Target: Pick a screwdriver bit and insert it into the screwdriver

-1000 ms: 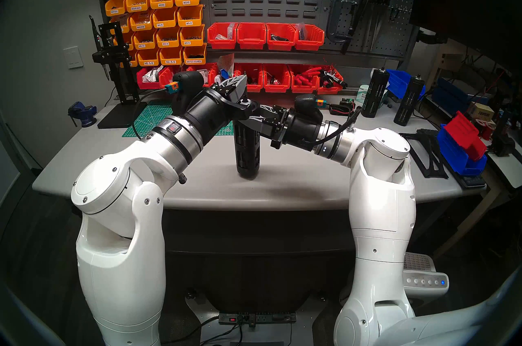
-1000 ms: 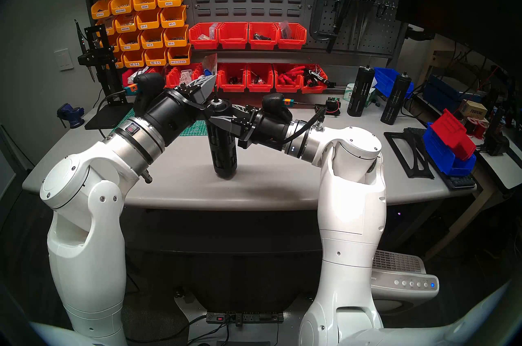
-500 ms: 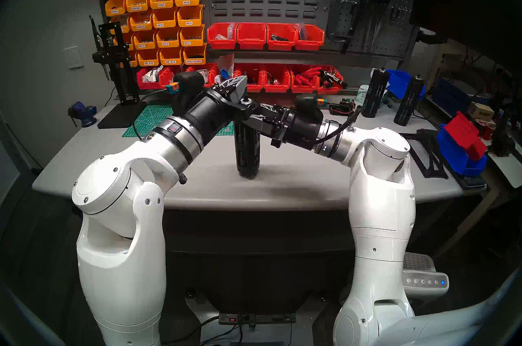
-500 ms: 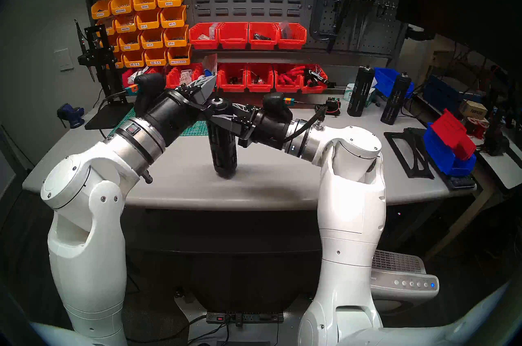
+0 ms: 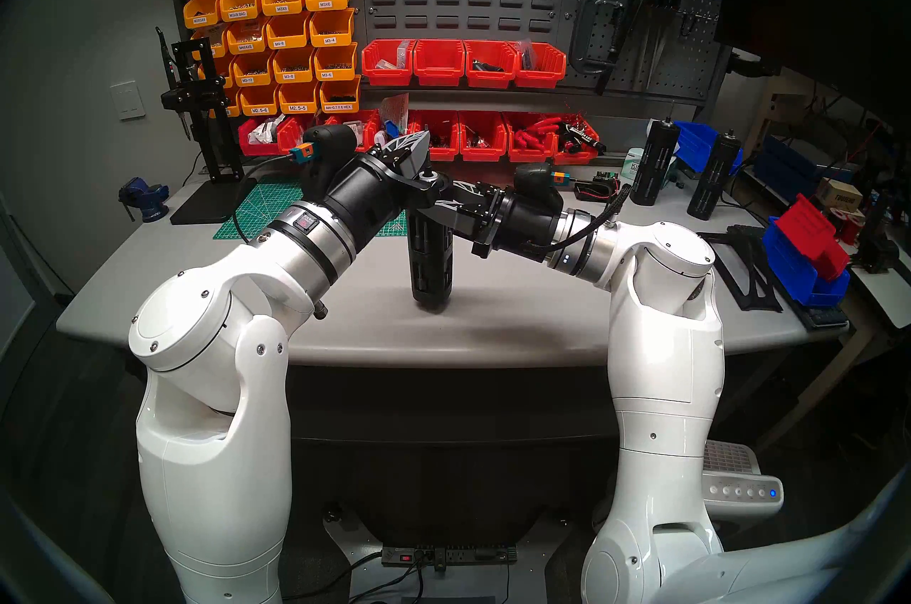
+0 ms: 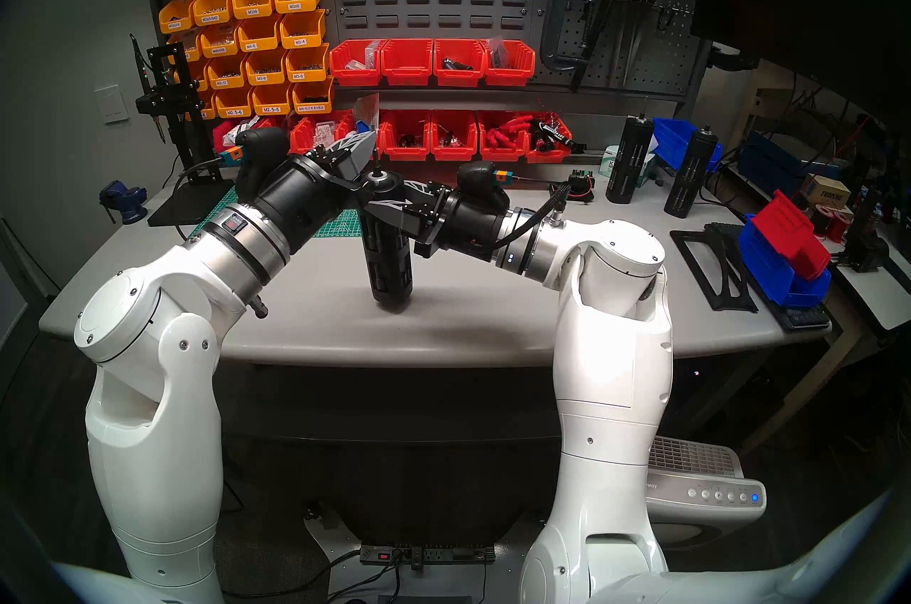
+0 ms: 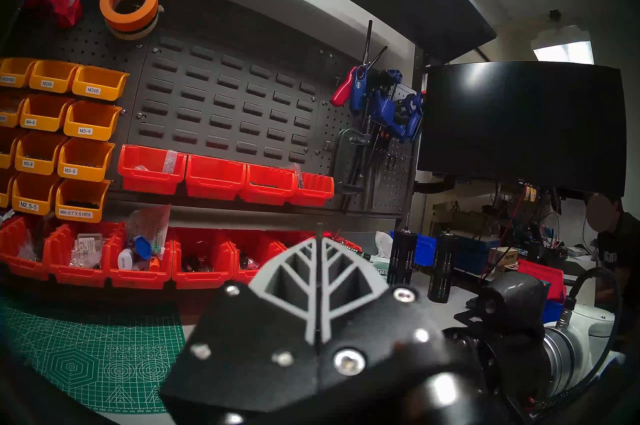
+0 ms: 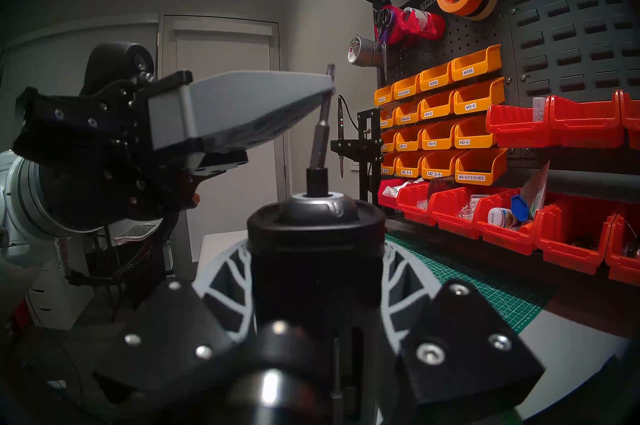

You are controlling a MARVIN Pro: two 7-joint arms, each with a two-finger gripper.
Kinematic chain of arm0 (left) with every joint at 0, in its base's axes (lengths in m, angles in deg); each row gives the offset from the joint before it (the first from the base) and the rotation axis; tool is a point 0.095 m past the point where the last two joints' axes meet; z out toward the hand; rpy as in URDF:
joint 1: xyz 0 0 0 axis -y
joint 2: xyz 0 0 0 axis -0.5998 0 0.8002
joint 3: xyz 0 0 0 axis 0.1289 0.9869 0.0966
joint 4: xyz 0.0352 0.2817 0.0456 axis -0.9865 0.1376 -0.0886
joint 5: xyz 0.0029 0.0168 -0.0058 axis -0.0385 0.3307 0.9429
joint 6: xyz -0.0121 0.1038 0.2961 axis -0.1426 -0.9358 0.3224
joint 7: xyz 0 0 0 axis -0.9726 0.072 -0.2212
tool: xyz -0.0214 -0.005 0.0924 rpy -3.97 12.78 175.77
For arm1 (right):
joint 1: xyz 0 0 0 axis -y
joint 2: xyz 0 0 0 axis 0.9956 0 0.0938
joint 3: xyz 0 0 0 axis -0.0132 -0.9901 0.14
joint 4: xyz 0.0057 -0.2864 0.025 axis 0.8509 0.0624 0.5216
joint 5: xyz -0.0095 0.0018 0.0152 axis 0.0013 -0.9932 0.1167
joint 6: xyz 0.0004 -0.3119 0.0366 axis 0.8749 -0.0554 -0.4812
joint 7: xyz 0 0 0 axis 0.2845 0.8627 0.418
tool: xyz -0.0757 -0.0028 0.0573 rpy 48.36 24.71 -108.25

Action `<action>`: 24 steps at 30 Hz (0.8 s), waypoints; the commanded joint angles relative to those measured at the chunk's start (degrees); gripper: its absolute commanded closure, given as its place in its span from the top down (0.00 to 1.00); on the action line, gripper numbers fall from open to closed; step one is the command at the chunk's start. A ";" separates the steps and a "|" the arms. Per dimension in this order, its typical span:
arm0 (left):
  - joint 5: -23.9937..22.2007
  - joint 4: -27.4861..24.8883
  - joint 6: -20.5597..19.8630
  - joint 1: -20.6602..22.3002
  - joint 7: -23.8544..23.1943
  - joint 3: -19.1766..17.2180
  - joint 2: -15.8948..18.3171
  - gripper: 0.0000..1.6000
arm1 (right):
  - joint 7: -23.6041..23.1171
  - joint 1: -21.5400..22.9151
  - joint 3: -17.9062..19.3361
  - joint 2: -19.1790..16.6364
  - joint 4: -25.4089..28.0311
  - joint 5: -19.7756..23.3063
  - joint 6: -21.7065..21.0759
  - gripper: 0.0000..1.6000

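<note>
thin grey screwdriver bit [image 8: 320, 133] tilted, foot in black screwdriver [image 8: 317, 261] nub

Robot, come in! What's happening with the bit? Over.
Left gripper shut on bit. Bit's lower end in screwdriver socket. Right gripper clamps screwdriver. Nothing blocking.

screwdriver [image 8: 317, 261]: black, upright | screwdriver bit [image 8: 320, 133]: tilted, in its top socket
</note>
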 commanded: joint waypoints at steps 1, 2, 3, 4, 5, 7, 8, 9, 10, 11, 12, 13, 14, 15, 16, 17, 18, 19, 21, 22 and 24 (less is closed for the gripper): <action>0.53 -1.14 2.53 0.93 -0.42 -0.05 0.42 0.00 | 0.33 2.58 0.01 0.95 2.12 3.04 -0.80 0.00; 0.63 -1.24 2.77 0.71 -0.51 -0.04 0.50 0.00 | 0.31 2.69 0.09 1.02 2.16 2.94 -0.80 0.00; 0.64 -1.39 3.08 0.47 -0.76 -0.05 0.65 0.00 | 0.50 2.79 0.14 1.06 2.18 3.05 -0.84 0.00; 0.67 -1.51 3.12 0.29 -0.76 -0.04 0.59 0.00 | 0.61 2.91 0.23 1.11 2.08 3.40 -1.14 0.00; 0.72 -1.60 3.23 0.10 -0.79 -0.05 0.54 0.00 | 0.75 3.02 0.33 1.21 2.09 3.37 -1.14 0.00; 0.82 -1.78 3.57 -0.35 -0.93 -0.10 0.52 0.00 | 0.87 3.25 0.44 1.33 2.05 3.40 -1.35 0.00; 0.80 -1.86 3.66 -0.57 -1.09 -0.16 0.58 0.00 | 0.97 3.35 0.47 1.40 2.05 3.39 -1.43 0.00; 0.79 -1.95 3.87 -0.78 -1.34 -0.21 0.69 0.00 | 1.12 3.51 0.44 1.44 2.01 3.51 -1.57 0.00; 0.79 -2.02 3.89 -0.89 -1.36 -0.23 0.69 0.00 | 1.18 3.61 0.44 1.56 2.01 3.47 -1.66 0.00; 0.73 -2.02 4.02 -0.98 -1.52 -0.25 0.69 0.00 | 1.35 3.70 0.37 1.54 1.98 3.53 -1.73 0.00; 0.72 -2.02 4.12 -1.06 -1.60 -0.27 0.69 0.00 | 1.44 3.74 0.36 1.60 1.96 3.54 -1.81 0.00; 0.66 -2.02 4.15 -1.12 -1.62 -0.26 0.61 0.00 | 1.51 3.79 0.33 1.65 1.92 3.54 -1.85 0.00; 0.65 -2.01 4.27 -1.18 -1.70 -0.26 0.59 0.00 | 1.61 3.84 0.28 1.65 1.88 3.58 -1.90 0.00; 0.67 -1.98 4.38 -1.24 -1.76 -0.22 0.58 0.00 | 1.66 3.86 0.27 1.69 1.86 3.57 -1.90 0.00; 0.68 -1.96 4.44 -1.27 -1.78 -0.19 0.58 0.00 | 1.70 3.90 0.25 1.71 1.84 3.58 -1.91 0.00; 0.69 -1.90 4.61 -1.27 -1.89 -0.17 0.64 0.00 | 1.73 3.93 0.24 1.72 1.83 3.57 -1.91 0.00; 0.71 -1.88 4.70 -1.29 -1.90 -0.15 0.65 0.00 | 1.78 3.94 0.22 1.73 1.87 3.50 -1.97 0.00; 0.68 -1.82 4.71 -1.27 -1.93 -0.11 0.62 0.00 | 1.80 3.93 0.22 1.76 1.90 3.45 -2.02 0.00; 0.75 -1.69 4.89 -1.17 -2.09 -0.04 0.72 0.00 | 1.80 3.88 0.20 1.73 1.97 3.40 -2.13 0.00; 0.69 -1.63 4.84 -1.10 -2.14 -0.03 0.70 0.00 | 1.76 3.84 0.20 1.71 1.99 3.44 -2.16 0.00; 0.81 -1.53 4.87 -0.90 -2.13 0.02 0.72 0.00 | 1.76 3.79 0.19 1.70 2.03 3.43 -2.14 0.00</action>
